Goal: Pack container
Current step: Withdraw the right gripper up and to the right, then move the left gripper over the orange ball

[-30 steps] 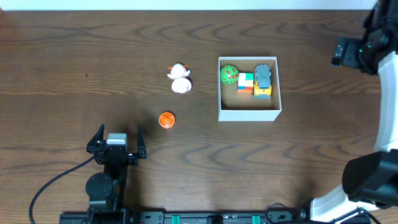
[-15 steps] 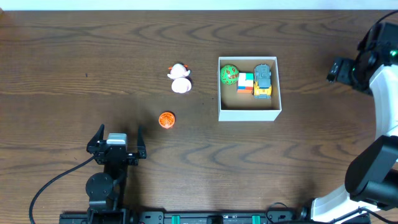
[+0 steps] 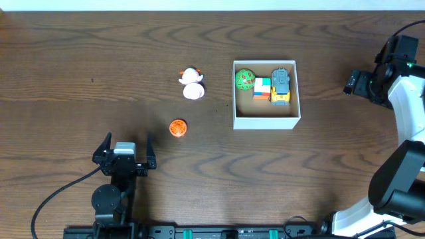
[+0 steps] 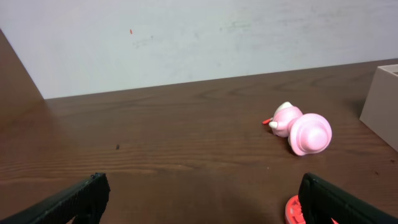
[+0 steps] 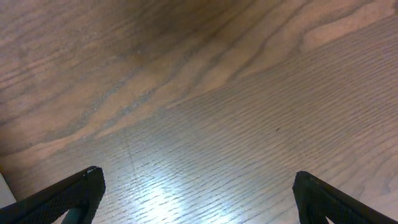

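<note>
Left gripper (image 3: 127, 141): fingers spread wide, nothing held.
Right gripper (image 5: 196, 182): fingers wide, empty, held over bare table (image 3: 66, 66), right of the container (image 3: 265, 122).
Place of container: right of table centre, partly filled.
Step in hand: the orange toy (image 3: 177, 127) is likely taken next; it is best straddled centrally, then gripped lightly.

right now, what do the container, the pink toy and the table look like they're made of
The container: thin white walls, matte brown inside, probably cardboard. The pink toy: smooth, rounded, faintly glossy, likely moulded plastic or vinyl. The table: dark brown with grain lines and a soft sheen; wood or wood-look laminate, cannot tell which.
</note>
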Tool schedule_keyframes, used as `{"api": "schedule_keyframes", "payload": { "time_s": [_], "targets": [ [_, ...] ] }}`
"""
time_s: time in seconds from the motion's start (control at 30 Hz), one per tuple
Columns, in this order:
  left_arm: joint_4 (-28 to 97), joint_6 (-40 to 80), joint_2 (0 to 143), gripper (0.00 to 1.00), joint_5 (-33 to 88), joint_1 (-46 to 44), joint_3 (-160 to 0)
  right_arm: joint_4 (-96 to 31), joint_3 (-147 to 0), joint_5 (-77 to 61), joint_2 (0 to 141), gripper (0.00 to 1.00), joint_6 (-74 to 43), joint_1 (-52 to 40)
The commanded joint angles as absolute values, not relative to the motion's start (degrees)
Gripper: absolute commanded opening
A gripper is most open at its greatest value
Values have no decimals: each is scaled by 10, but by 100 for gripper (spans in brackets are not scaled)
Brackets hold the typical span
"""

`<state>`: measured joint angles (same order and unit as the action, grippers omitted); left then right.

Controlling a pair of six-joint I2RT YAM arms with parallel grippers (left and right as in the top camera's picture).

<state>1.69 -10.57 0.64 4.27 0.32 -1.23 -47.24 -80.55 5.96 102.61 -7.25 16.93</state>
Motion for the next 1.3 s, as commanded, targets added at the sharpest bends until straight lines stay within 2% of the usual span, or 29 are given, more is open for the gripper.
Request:
{"api": "schedule_keyframes", "payload": {
  "time_s": [0.0,0.4,0.57,0.83,1.03,1.27],
  "targets": [
    [35,-111,6,98,49,6,-2,-471,-803,58,1029,99,-83,172],
    [36,-110,6,98,49,6,-2,-471,-803,57,1029,99,-83,172],
    [33,-72,6,98,60,6,-2,-471,-803,57,1029,99,-83,172],
    [56,-36,18,98,192,6,-22,-471,-803,58,1029,99,-83,172],
    [140,-22,117,98,164,6,-132,-471,-803,57,1029,99,-83,172],
    [283,-40,349,98,175,6,-379,-471,-803,57,1029,99,-83,172]
  ]
}}
